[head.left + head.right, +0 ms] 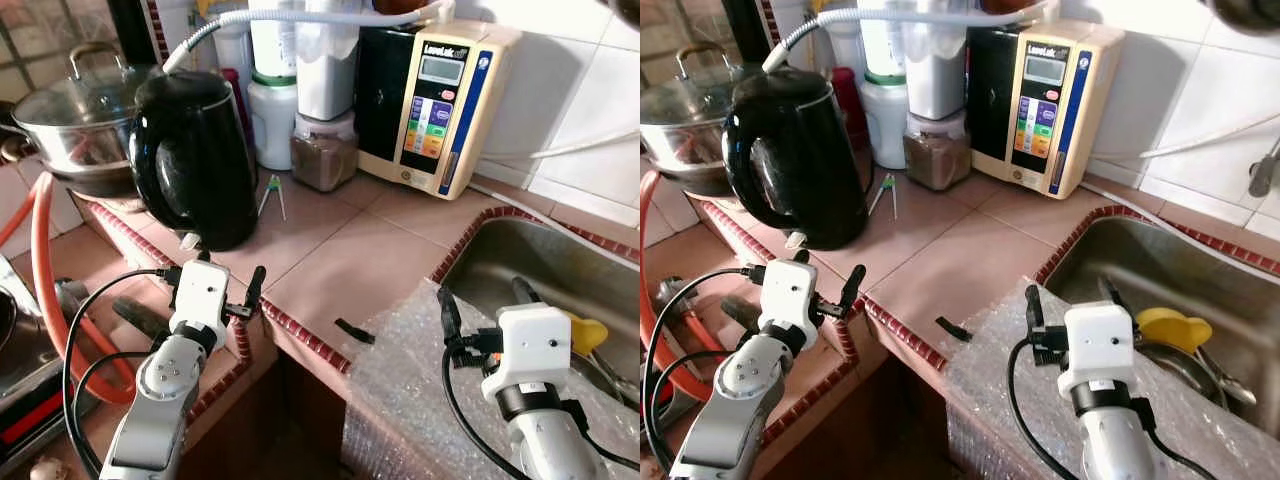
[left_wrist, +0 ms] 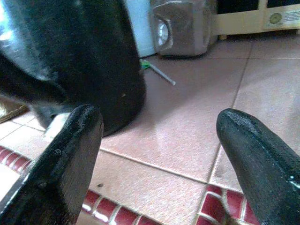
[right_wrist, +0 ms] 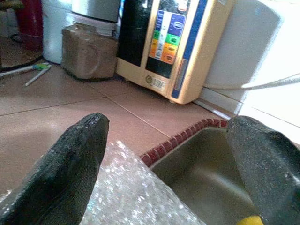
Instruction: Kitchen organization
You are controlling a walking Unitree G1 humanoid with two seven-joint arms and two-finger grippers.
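The tiled table has bare surface between the black kettle near its front left edge and the sink at the right. The left hand, fingers apart, hovers at the front edge just before the kettle. The right hand, fingers apart, is above bubble wrap at the sink's near rim; the sink holds a yellow item.

The kettle is glossy black plastic, mirror-smooth. The counter is matt pinkish tile edged in shiny red trim. Crinkly clear bubble wrap glints beside the dull steel sink. The pot is polished metal under a glass lid.
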